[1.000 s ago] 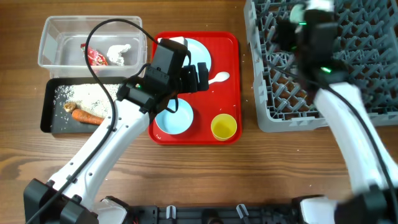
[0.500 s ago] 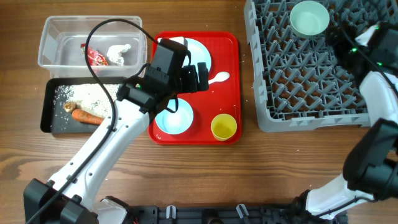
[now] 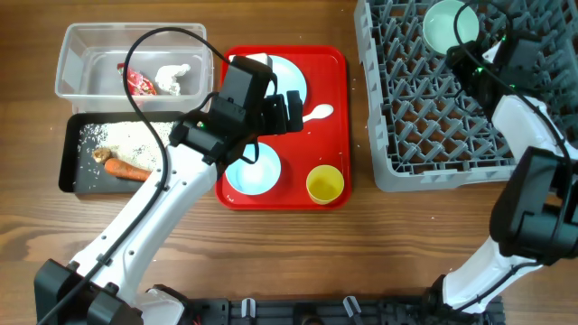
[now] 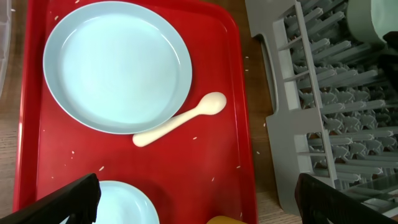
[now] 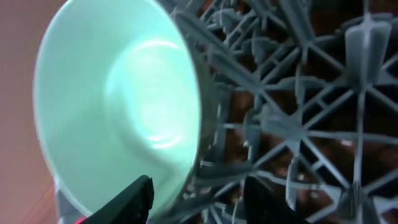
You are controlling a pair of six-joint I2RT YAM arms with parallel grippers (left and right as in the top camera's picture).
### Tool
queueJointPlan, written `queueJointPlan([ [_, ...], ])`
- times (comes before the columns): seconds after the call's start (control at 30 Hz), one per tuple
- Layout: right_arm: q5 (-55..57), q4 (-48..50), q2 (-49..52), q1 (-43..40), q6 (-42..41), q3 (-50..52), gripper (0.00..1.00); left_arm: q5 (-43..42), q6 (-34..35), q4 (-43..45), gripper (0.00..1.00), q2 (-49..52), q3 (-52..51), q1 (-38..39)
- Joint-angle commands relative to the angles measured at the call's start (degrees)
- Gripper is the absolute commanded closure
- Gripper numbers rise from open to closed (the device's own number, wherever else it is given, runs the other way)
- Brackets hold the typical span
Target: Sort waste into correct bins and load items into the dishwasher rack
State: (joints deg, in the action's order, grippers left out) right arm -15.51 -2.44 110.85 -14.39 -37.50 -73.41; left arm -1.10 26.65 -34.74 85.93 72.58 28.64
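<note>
As I am watching overhead, the wooden table (image 3: 271,262) is carrying one clear tub (image 3: 68,41), one black tray (image 3: 68,167), one grey rack (image 3: 433,135) holding one green bowl (image 3: 449,25), and one red serving tray (image 3: 339,108) bearing one blue plate (image 3: 292,72), one blue dish (image 3: 253,176), one spoon (image 3: 318,113) and one yellow cup (image 3: 325,184). Left wrist: the left gripper (image 4: 205,202) is hanging released above that red tray. Right wrist: the right gripper (image 5: 202,193) is standing parted and empty beside the bowl.

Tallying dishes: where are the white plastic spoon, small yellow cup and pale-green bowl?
White plastic spoon (image 4: 177,120), left wrist view, handle.
Small yellow cup (image 3: 325,184), overhead view, inside.
Pale-green bowl (image 3: 442,29), overhead view, inside.
</note>
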Motion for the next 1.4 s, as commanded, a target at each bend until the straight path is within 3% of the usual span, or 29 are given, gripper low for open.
queueJointPlan([
  [0.0,2.69,3.32,1.97,0.20,0.33,-0.13,0.52,0.74,-0.68,0.17,0.00,0.13,-0.07,-0.26],
  [0.03,2.69,3.89,2.12,0.20,0.48,-0.13,0.55,0.74,-0.68,0.17,0.00,0.13,-0.07,-0.26],
  [0.13,3.10,4.96,2.19,0.17,2.14,-0.15,0.90,0.74,-0.68,0.17,0.00,0.13,-0.07,-0.26],
  [0.17,4.07,5.22,2.14,0.11,2.84,-0.15,0.96,0.74,-0.68,0.20,0.00,0.13,-0.07,-0.26],
  [0.5,7.72,5.38,-3.37,-1.22,9.20,-0.20,0.96,0.74,-0.68,0.17,0.00,0.13,-0.07,-0.26],
  [0.67,21.99,3.58,-10.49,-0.42,11.61,-0.20,0.95,0.74,-0.68,0.17,0.00,0.13,-0.07,-0.26],
  [0.9,56.02,8.90,-12.28,10.45,31.67,-0.20,0.96,0.74,-0.68,0.17,0.00,0.13,-0.07,-0.26],
  [1.0,59.80,17.14,-10.05,13.14,39.36,-0.20,0.96,0.74,-0.68,0.17,0.00,0.13,-0.07,-0.26],
  [1.2,66.07,30.23,-0.33,14.86,62.53,-0.20,0.96,0.74,-0.68,0.17,0.00,0.13,-0.07,-0.26],
  [1.37,65.29,30.21,2.73,15.06,62.88,-0.20,0.96,0.74,-0.68,0.17,0.00,0.13,-0.07,-0.26],
])
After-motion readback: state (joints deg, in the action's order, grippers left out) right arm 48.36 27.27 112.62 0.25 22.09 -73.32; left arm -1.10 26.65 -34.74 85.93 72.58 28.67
